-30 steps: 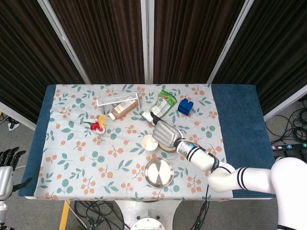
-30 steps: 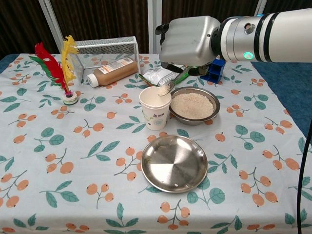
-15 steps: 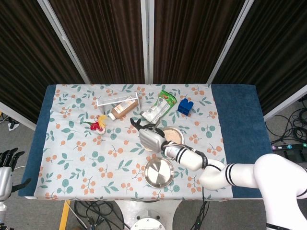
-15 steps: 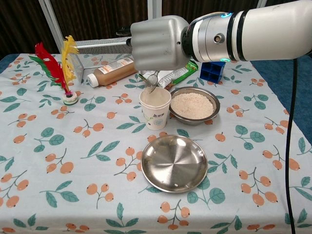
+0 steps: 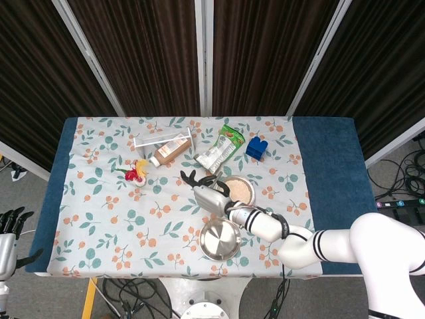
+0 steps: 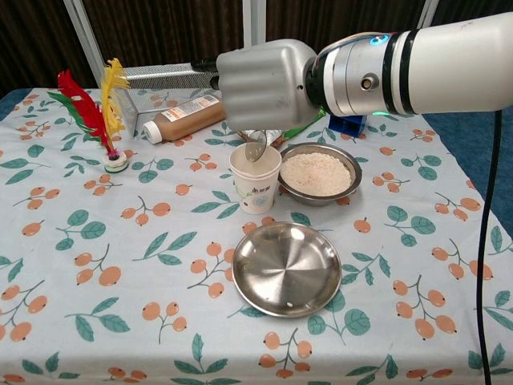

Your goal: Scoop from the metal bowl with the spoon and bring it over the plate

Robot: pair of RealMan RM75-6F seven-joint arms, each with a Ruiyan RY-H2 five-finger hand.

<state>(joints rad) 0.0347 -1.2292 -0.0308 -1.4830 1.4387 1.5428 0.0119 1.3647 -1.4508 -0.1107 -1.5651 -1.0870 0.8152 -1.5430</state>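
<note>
The bench [image 5: 86, 199] wears a soft leaf-print cloth, set before dark curtains; the cloth could ruck under a sliding dish. The right hand [image 6: 264, 84] hangs above the paper cup [image 6: 255, 178], fingers clamped on the spoon [image 6: 256, 148]. The plate [image 6: 287, 269], thin, stiff steel, probably slick and light, lies nearest the robot. The metal bowl [image 6: 350, 167] of loose grain sits just beside the cup. The spoon is light and rigid; best held by its handle, kept level. The left hand [image 5: 10, 229] hangs off the bench, fingers apart.
</note>
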